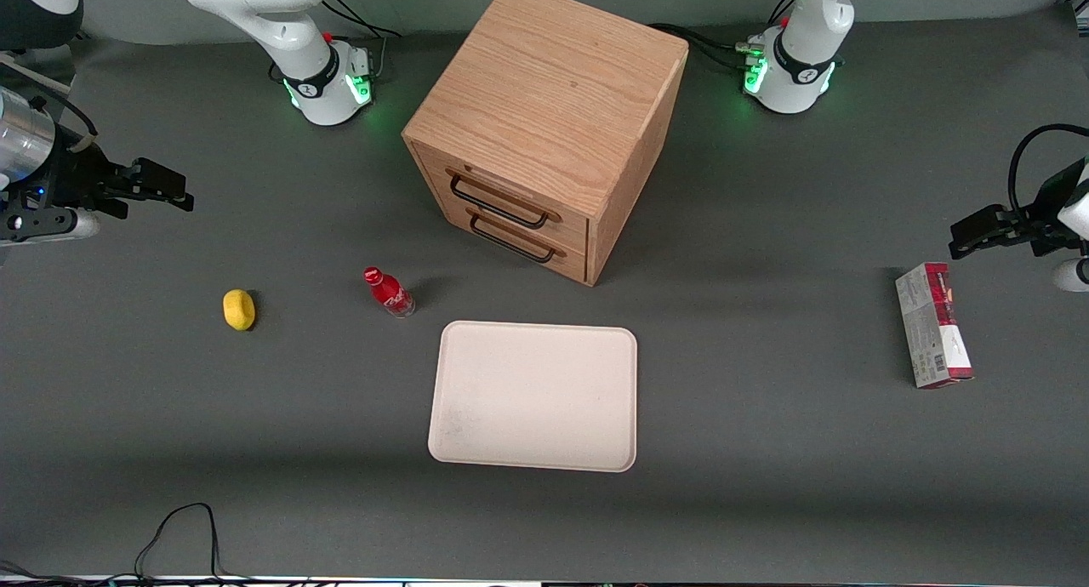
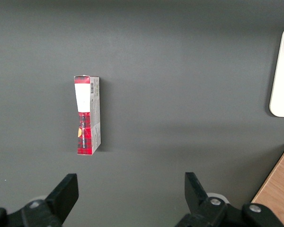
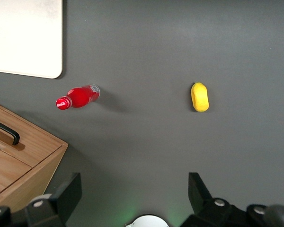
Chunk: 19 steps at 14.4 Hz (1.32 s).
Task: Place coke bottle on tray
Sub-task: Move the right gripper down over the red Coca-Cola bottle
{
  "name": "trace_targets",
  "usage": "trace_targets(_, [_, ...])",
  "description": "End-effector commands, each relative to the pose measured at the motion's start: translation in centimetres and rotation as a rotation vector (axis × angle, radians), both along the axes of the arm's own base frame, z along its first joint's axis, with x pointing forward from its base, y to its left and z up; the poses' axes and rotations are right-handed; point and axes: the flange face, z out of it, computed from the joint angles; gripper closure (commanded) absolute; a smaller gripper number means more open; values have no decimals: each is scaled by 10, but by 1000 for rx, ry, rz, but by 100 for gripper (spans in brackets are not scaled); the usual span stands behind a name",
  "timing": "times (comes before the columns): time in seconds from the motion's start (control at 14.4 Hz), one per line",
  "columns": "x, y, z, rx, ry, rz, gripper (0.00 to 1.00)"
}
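Right wrist view: coke bottle (image 3: 79, 96) well apart from gaping jaws.

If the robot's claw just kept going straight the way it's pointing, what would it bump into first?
Probably just the bare table. The open claw points down at empty grey surface, with the coke bottle and the yellow lump off to either side of that line. Depth is hard to judge, so that is a guess.

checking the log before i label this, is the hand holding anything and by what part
Nothing is held. The hand is open and empty, up off the table toward the working arm's end. The coke bottle stands untouched beside the tray.
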Motion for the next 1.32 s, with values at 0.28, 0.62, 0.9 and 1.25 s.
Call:
trace_targets(0.28, [19, 5, 13, 12, 54, 23, 0])
trace_targets(0.62, [23, 10, 20, 10, 52, 19, 0])
trace_targets(0.9, [54, 47, 23, 4, 66, 19, 0])
trace_targets(1.25, [57, 164, 17, -39, 86, -61, 0])
